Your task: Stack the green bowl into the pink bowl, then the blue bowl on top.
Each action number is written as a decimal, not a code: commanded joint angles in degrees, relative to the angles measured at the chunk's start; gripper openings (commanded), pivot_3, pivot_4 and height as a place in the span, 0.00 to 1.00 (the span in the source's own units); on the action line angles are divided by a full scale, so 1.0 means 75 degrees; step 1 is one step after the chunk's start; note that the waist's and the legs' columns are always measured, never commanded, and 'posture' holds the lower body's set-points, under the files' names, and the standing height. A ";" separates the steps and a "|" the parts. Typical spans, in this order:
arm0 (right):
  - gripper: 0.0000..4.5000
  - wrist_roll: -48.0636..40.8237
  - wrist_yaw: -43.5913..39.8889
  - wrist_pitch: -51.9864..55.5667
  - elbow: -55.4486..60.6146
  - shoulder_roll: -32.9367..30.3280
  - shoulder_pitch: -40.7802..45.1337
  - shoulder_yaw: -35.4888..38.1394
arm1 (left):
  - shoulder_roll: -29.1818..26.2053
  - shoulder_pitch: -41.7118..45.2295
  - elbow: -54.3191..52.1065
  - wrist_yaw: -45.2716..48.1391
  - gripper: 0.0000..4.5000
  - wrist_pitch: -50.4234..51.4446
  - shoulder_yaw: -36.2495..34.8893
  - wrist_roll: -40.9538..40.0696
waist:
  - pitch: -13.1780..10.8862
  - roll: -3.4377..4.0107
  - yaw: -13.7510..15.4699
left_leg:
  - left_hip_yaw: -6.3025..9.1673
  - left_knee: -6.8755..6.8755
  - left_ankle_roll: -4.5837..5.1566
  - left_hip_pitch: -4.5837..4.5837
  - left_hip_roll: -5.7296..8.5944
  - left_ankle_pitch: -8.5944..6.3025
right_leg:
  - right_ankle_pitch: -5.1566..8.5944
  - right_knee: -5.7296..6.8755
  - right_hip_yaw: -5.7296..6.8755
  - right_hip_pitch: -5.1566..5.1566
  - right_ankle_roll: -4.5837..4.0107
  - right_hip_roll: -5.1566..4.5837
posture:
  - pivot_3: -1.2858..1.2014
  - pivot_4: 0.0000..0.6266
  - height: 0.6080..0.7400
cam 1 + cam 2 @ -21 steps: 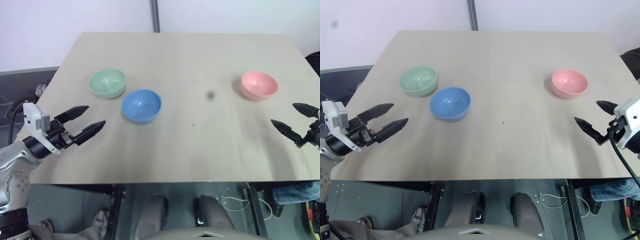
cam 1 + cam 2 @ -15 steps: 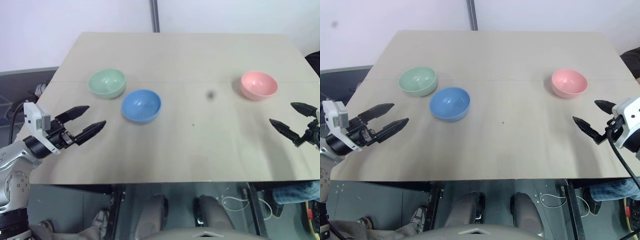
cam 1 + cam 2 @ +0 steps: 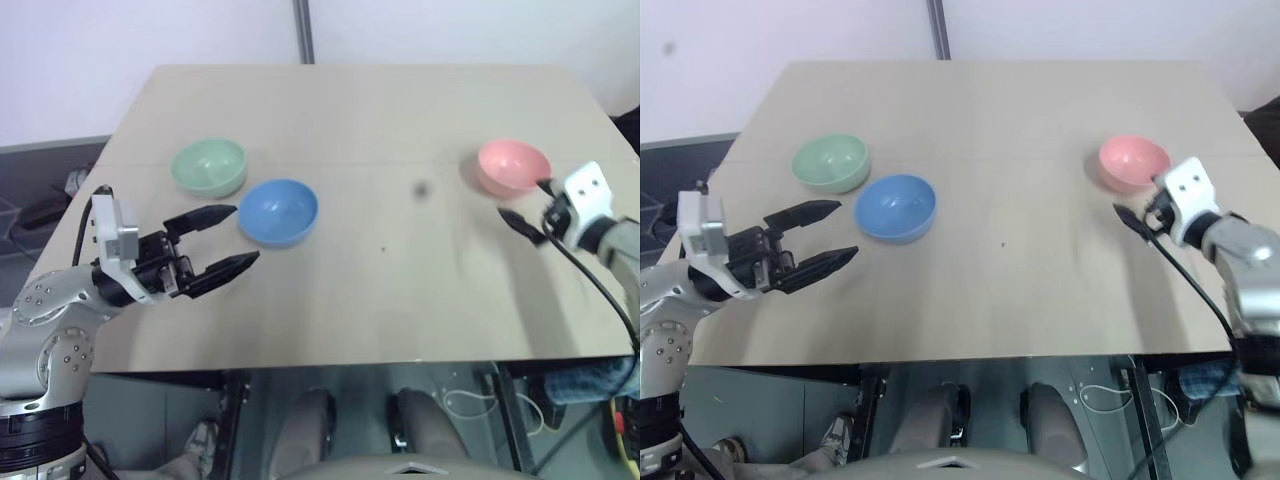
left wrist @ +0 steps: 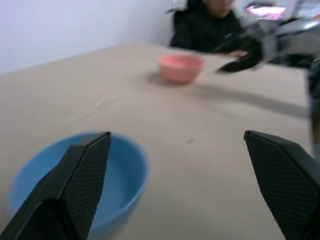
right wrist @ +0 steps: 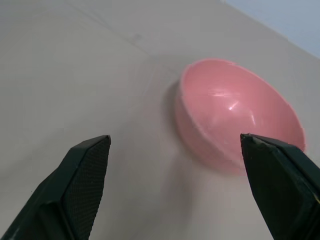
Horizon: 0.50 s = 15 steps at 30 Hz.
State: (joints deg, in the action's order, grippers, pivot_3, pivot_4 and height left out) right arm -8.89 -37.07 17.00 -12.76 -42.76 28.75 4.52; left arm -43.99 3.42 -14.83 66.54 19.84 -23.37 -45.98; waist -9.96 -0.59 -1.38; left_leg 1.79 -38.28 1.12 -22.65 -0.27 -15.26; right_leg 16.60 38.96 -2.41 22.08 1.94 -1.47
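Three small bowls sit on the tan table (image 3: 400, 290). The green bowl (image 3: 208, 166) is at the far left. Just right of it and nearer to me is the blue bowl (image 3: 279, 210). The pink bowl (image 3: 513, 165) stands alone at the right. My left gripper (image 3: 245, 235) hovers open just short of the blue bowl (image 4: 125, 170), holding nothing. My right gripper (image 3: 522, 200) is open and empty, close beside the pink bowl (image 5: 240, 115) on its near side and pointing at it.
A wide bare stretch of table separates the blue and pink bowls. A person in dark clothing (image 4: 210, 20) sits beyond the table's right side. A grey pole (image 3: 300, 30) rises behind the far edge. The near table edge runs just under both arms.
My left gripper has moved right, up to the blue bowl. My right gripper has swung in from the table's right edge, close to the pink bowl. The bowls have stayed put.
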 commanded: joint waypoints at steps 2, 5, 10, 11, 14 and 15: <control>1.00 0.0985 -0.0136 -0.1144 -0.2921 0.0193 0.1876 -0.0734 | -0.0018 0.0122 -0.0318 0.0116 0.99 -0.0099 0.0025 -0.0108 | 0.0000 -0.0001 -0.0019 | 0.0001 0.0001 -0.0001 -0.0024 0.0001 0.0000 | 0.0000 -0.0001 0.0003 0.0018 0.0000 0.0000 | 0.52 0.24 1.00; 1.00 0.1464 -0.0447 -0.1763 -0.4427 0.0288 0.2645 -0.1179 | -0.0005 0.0056 -0.0447 -0.0001 0.99 -0.0104 -0.0043 -0.0111 | -0.0001 -0.0002 -0.0007 | 0.0001 0.0004 -0.0002 -0.0038 0.0004 0.0001 | 0.0000 -0.0010 0.0005 0.0028 0.0000 -0.0004 | 0.52 0.24 1.00; 0.49 0.1811 -0.0912 -0.2378 -0.5644 0.0359 0.3238 -0.1452 | 0.0071 -0.0388 -0.0783 -0.0187 1.00 -0.0099 -0.0294 -0.0186 | -0.0001 -0.0002 -0.0035 | -0.0017 -0.0008 -0.0031 -0.0140 0.0007 0.0018 | -0.0002 -0.0003 0.0000 0.0132 0.0003 -0.0014 | 0.52 0.24 1.00; 0.38 0.1856 -0.0915 -0.2464 -0.5762 0.0374 0.3298 -0.1462 | 0.0084 -0.0446 -0.0823 -0.0221 1.00 -0.0103 -0.0324 -0.0194 | -0.0001 -0.0001 -0.0044 | -0.0017 -0.0013 -0.0032 -0.0155 0.0007 0.0018 | -0.0003 0.0003 -0.0001 0.0147 0.0003 -0.0013 | 0.52 0.24 1.00; 0.17 0.1989 -0.0894 -0.2757 -0.5929 0.0418 0.3413 -0.1504 | 0.0109 -0.0537 -0.0867 -0.0301 1.00 -0.0130 -0.0362 -0.0171 | -0.0001 -0.0001 -0.0092 | -0.0018 -0.0012 -0.0032 -0.0148 0.0006 0.0018 | -0.0003 0.0010 -0.0004 0.0146 0.0003 -0.0013 | 0.52 0.24 1.00; 0.11 0.2021 -0.0903 -0.2873 -0.5906 0.0430 0.3430 -0.1505 | 0.0119 -0.0555 -0.0880 -0.0324 1.00 -0.0134 -0.0369 -0.0163 | -0.0001 -0.0001 -0.0100 | -0.0017 -0.0012 -0.0032 -0.0146 0.0006 0.0018 | -0.0003 0.0013 -0.0005 0.0146 0.0003 -0.0012 | 0.52 0.24 1.00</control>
State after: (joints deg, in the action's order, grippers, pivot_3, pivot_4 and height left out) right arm 5.78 -43.16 -2.92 -57.23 -39.17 53.38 -6.78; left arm -43.12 -0.53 -19.34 64.49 19.64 -24.38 -46.27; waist -9.96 -0.60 -2.13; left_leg 1.66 -38.38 0.88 -23.73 -0.23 -15.12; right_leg 16.58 39.11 -2.45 23.17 1.96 -1.55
